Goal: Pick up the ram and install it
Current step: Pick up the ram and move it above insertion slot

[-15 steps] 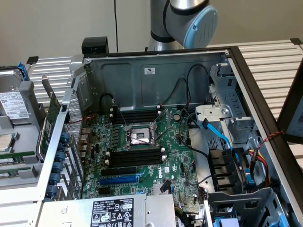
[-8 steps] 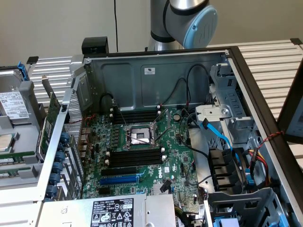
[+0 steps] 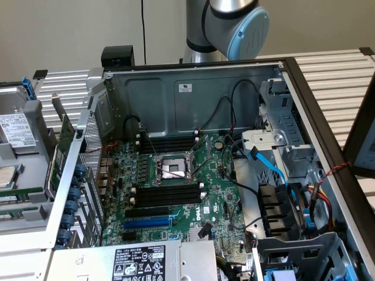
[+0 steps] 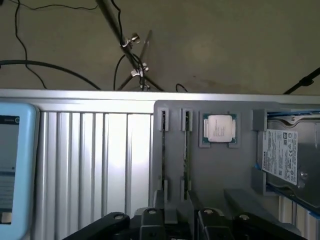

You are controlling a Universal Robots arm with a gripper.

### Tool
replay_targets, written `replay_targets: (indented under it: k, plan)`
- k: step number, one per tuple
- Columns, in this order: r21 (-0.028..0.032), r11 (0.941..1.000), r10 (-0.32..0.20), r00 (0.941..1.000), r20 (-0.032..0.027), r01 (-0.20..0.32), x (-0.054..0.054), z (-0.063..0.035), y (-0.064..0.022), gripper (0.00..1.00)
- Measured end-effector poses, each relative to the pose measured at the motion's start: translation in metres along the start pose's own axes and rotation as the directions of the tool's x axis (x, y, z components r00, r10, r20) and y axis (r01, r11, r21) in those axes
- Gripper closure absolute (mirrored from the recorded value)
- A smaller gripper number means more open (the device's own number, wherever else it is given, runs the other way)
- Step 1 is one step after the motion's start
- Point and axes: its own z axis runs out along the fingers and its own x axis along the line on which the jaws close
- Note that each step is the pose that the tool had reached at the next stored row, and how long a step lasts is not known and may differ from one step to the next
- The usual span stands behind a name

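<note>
- The computer case (image 3: pixel 193 93) lay open on its side, presumably so its black slots (image 3: pixel 167 196) faced upward.
- A grey holder (image 4: pixel 220 170) held the ram (image 4: pixel 186 150) standing on edge, likely for an easy pinch.
- The gripper (image 4: pixel 178 216) hung close by, fingers (image 4: pixel 150 216) spread, holding nothing.
- Edge-on, the ram looked a thin greenish strip.

Parted fingers (image 4: pixel 207 222) hover over a gray tray (image 4: pixel 220 170) holding ram (image 4: pixel 186 150), processor (image 4: pixel 219 128) and drive (image 4: pixel 282 155).

My arm (image 3: pixel 234 26) bends at its blue-capped joint, and my claw (image 4: pixel 179 220) hangs facing downward, fingers spread apart.
</note>
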Motion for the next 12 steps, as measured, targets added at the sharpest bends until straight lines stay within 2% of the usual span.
replay_targets:
  k: [2,4,5,12]
  plan:
    - [0.0001,1.0000,-0.006,1.0000,-0.0001,0.006,0.000,0.0037,0.0000,0.58]
    - [0.0002,0.9999,-0.012,0.9999,-0.0001,0.012,0.000,0.0073,-0.0001,0.58]
    - [0.0000,0.9999,-0.016,0.9999,-0.0002,0.016,0.000,0.0090,-0.0001,0.52]
    - [0.0001,0.9996,-0.027,0.9996,-0.0003,0.027,0.000,0.0219,-0.0002,0.52]
